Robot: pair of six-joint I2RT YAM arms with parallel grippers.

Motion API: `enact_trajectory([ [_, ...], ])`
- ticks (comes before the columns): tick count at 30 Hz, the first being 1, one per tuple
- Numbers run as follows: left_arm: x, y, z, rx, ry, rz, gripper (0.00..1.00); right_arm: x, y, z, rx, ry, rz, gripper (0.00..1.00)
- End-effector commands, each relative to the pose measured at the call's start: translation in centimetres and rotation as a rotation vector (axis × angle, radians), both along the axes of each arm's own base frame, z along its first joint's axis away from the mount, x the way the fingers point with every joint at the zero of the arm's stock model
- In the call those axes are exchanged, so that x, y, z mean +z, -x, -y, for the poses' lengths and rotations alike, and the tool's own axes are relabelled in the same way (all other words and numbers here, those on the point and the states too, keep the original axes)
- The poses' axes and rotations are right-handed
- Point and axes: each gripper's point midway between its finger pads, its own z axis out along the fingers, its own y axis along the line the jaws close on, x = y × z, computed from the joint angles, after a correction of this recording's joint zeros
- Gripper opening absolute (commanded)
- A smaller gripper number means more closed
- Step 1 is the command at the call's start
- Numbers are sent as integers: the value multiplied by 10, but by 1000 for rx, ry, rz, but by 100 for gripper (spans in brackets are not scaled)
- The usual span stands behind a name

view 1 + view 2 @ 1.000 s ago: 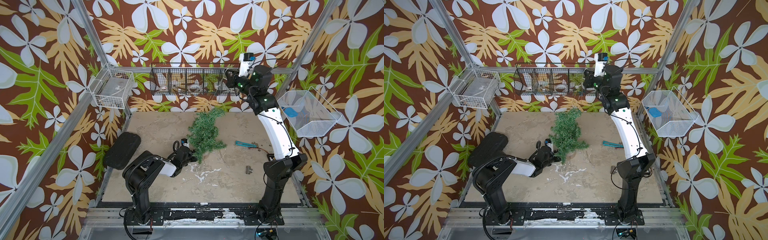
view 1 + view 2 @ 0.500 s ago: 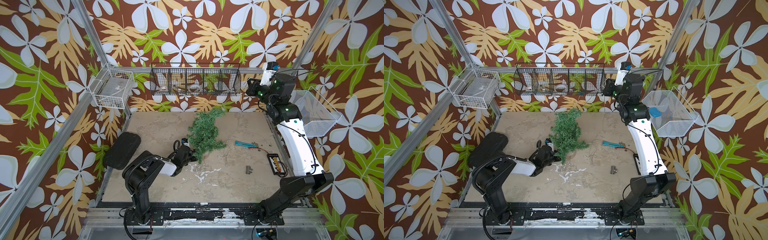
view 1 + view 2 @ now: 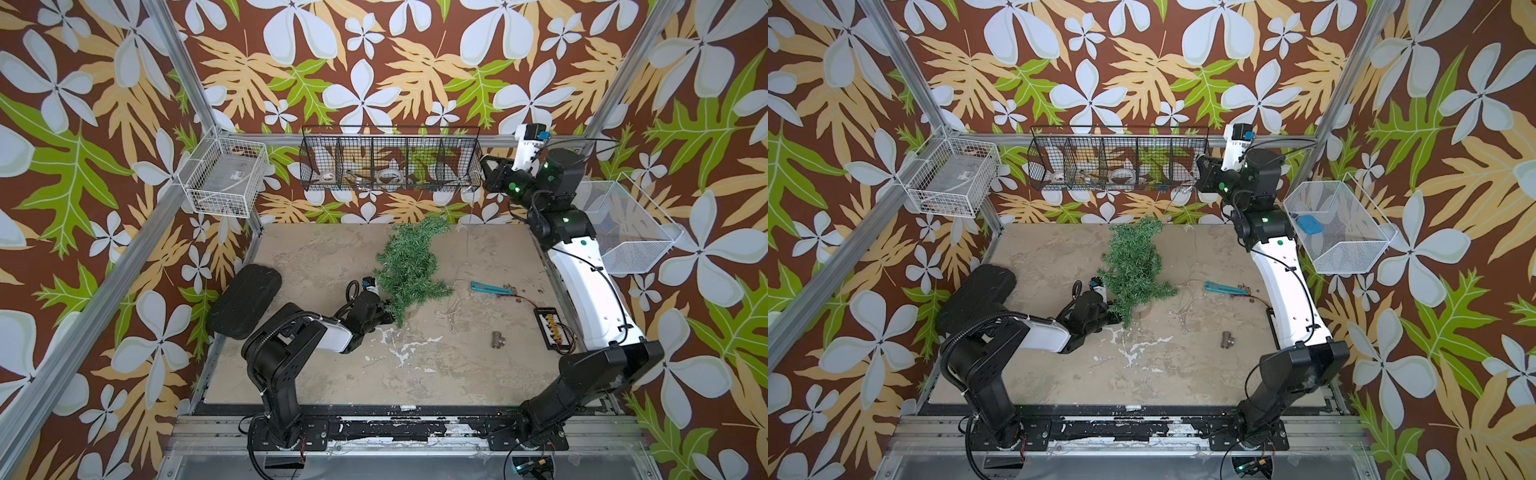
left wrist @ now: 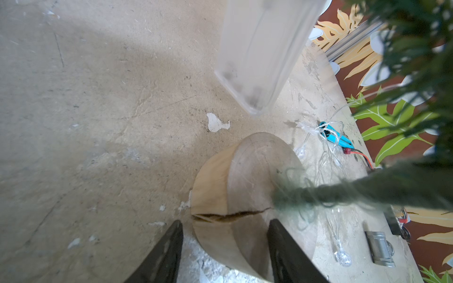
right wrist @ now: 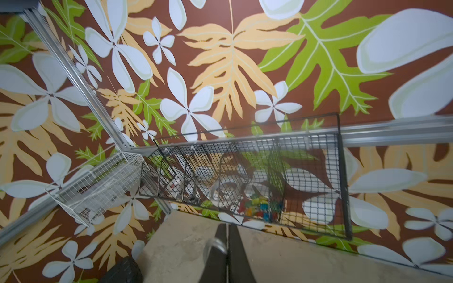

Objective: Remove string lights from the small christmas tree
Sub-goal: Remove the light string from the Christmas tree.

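Left end effector (image 4: 224, 226) sits low on the surface (image 3: 316, 257), fingers (image 4: 169, 247) narrow and clamped on either side of the round wooden base (image 4: 245, 176) of the small christmas tree (image 3: 409, 266). The green branches spread just beyond its fingertips, toward the back wall. Upright or tilted: cannot tell. The string lights (image 3: 453, 307) lie in a loose pale tangle on the surface just past the base from this end effector, beside the tree's lower branches and near a blue tool (image 3: 484, 286). Right end effector (image 3: 485, 163) is raised well above that tangle, next to the black wire basket (image 3: 388, 166). Its fingers are pressed together, with a clear blurred bit of the string at them in the right wrist view. A thin strand runs from the tangle up toward it.
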Motion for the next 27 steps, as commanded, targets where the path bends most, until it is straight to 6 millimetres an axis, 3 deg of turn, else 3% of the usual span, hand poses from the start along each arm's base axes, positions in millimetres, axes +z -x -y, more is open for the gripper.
enact_trajectory([
  [1,-39,20,-17,-5,-126,-129,57,14,-8,-26,78,-32,4,0],
  [7,-37,18,-15,-6,-115,-126,57,20,-16,-94,166,-30,32,0],
  [17,-34,19,-9,-18,-73,-123,57,59,36,-185,308,-103,205,0],
  [22,-34,22,-1,-36,-54,-124,56,62,37,-212,329,-157,254,0],
  [27,-35,24,1,-46,-55,-121,56,56,9,-216,260,-226,289,0],
])
